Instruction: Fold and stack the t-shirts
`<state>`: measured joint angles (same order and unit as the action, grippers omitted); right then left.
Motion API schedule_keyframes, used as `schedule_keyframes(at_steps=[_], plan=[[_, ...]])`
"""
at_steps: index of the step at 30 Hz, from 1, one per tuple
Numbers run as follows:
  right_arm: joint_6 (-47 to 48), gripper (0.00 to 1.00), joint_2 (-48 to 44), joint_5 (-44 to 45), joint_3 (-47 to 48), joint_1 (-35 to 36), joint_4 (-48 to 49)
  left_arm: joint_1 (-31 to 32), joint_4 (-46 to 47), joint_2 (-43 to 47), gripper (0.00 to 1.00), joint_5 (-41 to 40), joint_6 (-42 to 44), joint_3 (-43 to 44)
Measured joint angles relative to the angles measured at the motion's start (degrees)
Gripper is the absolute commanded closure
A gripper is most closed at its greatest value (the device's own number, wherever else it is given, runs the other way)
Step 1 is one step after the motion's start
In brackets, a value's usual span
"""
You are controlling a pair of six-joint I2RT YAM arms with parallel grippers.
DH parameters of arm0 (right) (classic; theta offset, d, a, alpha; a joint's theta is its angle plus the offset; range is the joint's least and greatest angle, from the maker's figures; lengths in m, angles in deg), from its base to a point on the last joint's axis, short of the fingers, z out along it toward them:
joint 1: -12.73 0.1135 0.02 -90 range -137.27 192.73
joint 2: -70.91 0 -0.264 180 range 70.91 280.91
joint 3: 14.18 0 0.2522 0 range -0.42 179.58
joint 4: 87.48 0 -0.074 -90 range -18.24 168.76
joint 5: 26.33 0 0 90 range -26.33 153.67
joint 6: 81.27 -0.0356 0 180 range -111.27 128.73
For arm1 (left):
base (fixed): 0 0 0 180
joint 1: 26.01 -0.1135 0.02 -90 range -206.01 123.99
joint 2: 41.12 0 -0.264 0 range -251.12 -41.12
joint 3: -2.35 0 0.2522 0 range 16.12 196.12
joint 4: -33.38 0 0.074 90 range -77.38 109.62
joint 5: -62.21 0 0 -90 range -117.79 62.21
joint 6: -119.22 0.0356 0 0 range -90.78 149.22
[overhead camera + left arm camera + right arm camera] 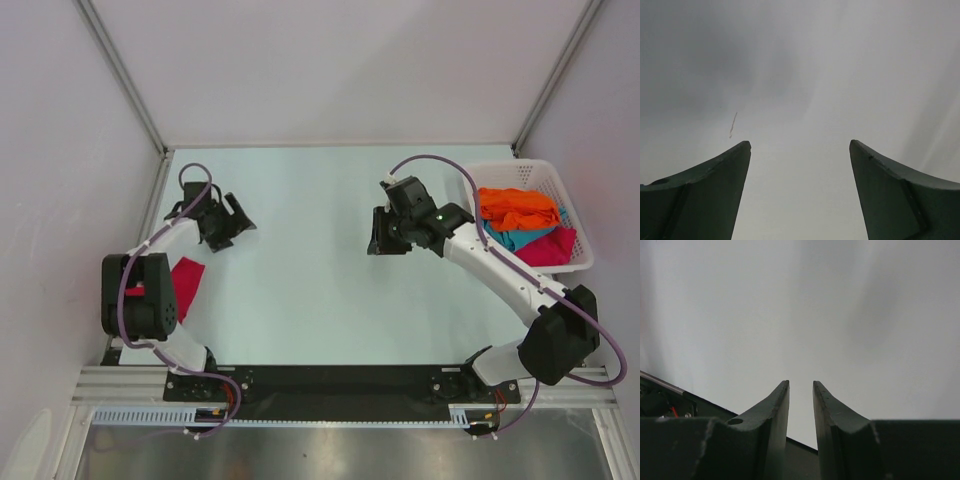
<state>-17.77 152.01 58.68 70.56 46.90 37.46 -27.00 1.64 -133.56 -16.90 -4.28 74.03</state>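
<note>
Table (310,300): pale and bounded by light walls. The two arms are mounted at the bottom edge of the top view.

Left gripper (232,225): located at left of centre in the top view, above the table. In the left wrist view the left gripper (800,145) has its jaws released and spread wide. Nothing lies between them. Only a blurred pale surface shows behind, bearing one small dark mark (733,125).

Right gripper (380,240): located right of centre in the top view, well apart from the left one. In the right wrist view the right gripper (801,382) has its jaws drawn near each other with a narrow gap. The gap is empty and nothing is grasped. A dark strip (700,402) crosses the lower left of that view; what it is cannot be told.

Red shirt (187,278): lies on the table at the left of the top view, partly hidden under the left arm's elbow. Whether it is folded cannot be told.

Basket (515,167): white and slatted, at the right edge of the top view, just beside the right arm's forearm. It holds three crumpled garments:
- Orange shirt (515,207), uppermost in the frame.
- Teal shirt (520,238), below it.
- Second red shirt (552,248), at the lower right of the basket.

Neither gripper touches any cloth.
</note>
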Motion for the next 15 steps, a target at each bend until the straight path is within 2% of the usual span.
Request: schedule_keyframes(at_steps=[8,15], plan=[[0.0,0.69,-0.1,0.0,-1.7,0.0,0.4,-0.9,1.2,-2.8,0.14,0.2,-1.9,-4.9],[0.0,0.69,-1.0,0.0,-3.9,-0.2,1.2,-1.3,0.6,-2.7,0.14,-2.9,-2.7,-4.9]])
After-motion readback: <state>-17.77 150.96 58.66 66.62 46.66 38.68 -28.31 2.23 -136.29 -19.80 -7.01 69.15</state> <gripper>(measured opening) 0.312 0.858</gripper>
